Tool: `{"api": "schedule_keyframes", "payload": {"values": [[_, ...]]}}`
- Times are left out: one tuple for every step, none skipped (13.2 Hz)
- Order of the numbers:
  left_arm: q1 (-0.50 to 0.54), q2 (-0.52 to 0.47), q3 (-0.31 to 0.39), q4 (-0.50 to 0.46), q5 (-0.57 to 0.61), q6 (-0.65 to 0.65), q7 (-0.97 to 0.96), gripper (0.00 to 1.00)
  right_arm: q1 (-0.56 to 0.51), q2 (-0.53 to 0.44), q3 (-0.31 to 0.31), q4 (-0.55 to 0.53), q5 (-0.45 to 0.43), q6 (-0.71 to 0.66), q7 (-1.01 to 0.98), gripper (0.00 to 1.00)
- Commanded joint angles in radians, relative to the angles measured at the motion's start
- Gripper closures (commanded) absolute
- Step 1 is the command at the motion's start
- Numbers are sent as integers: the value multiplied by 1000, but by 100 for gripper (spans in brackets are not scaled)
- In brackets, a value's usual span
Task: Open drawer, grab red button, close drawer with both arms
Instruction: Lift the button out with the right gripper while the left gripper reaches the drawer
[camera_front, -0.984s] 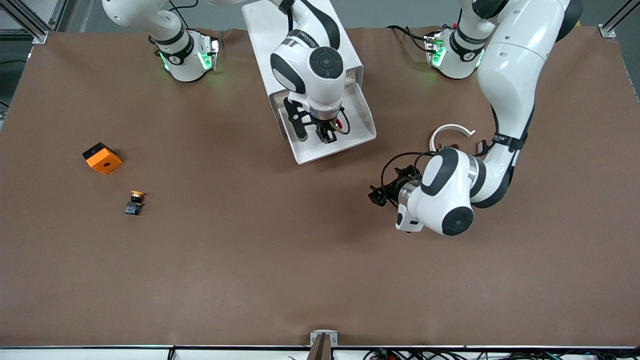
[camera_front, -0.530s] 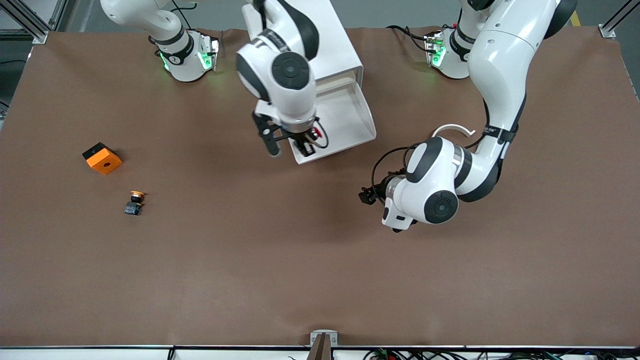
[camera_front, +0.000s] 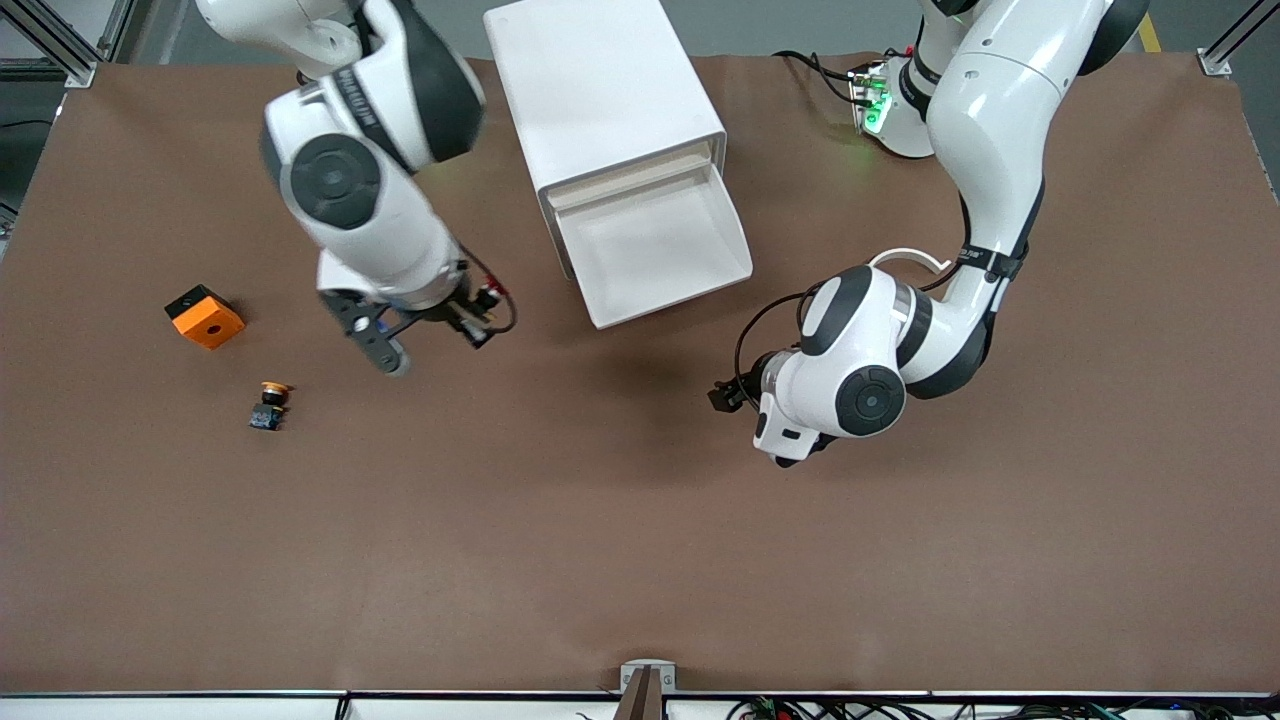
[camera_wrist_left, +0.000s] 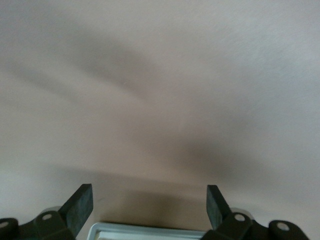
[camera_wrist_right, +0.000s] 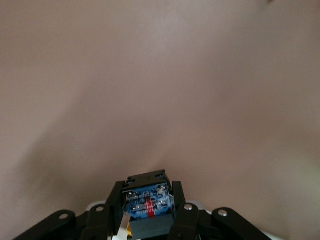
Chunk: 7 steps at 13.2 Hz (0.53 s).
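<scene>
- Drawer unit (camera_front: 605, 85): one white box at the robots' edge of the table, between the two bases.
- Its drawer (camera_front: 655, 245) is pulled out toward the front camera. White interior fully visible, nothing in it.
- Right gripper (camera_front: 470, 325): up in the air over bare table (camera_front: 640, 560), off the drawer's side toward the right arm's end. Fingers clamped on the button (camera_wrist_right: 147, 202). Right wrist view shows the blue base squeezed between both pads, a red strip across it. In the front view only a red bit and a black cable loop show at the fingertips.
- So the task's button is out of the drawer, in the right claw, not touching the table.
- Left gripper (camera_wrist_left: 149, 206): over bare table, off the drawer's open end toward the left arm's end. Fingers spread wide, nothing between them; wrist view has brown surface and shadow ahead, and the drawer's pale edge at the bottom.
- Counts:
  - arms: 2, both white with black joints.
  - buttons: 2. One held; one orange-capped button (camera_front: 269, 404) lying on the table toward the right arm's end.
  - orange block (camera_front: 204, 316): 1, black on one face with a round hole in the top, farther from the front camera than the orange-capped button, near it but apart.
  - white curved piece (camera_front: 905, 258): 1, on the table beside the left arm's forearm; partly hidden, can't tell what it is.
  - drawers: 1.
</scene>
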Motion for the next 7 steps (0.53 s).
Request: {"api": "schedule_keyframes", "payload": {"values": [[-32, -15, 8, -28, 60, 45, 1, 0, -109, -66, 18, -59, 8, 0, -213, 100], [-47, -13, 8, -28, 84, 45, -2, 0, -152, -78, 18, -76, 8, 0, -306, 100], [-58, -12, 8, -28, 88, 45, -4, 0, -194, -92, 18, -96, 8, 3, -395, 100], [-60, -12, 8, -28, 90, 45, -4, 0, -232, -98, 18, -112, 8, 6, -474, 100], [-63, -13, 8, -30, 90, 45, -7, 0, -264, -97, 18, -116, 8, 7, -523, 100], [-72, -15, 7, -31, 90, 45, -11, 0, -294, -95, 18, -133, 8, 17, -580, 100], [-84, -18, 8, -36, 90, 45, -26, 0, -317, -95, 17, -150, 8, 36, -626, 100]]}}
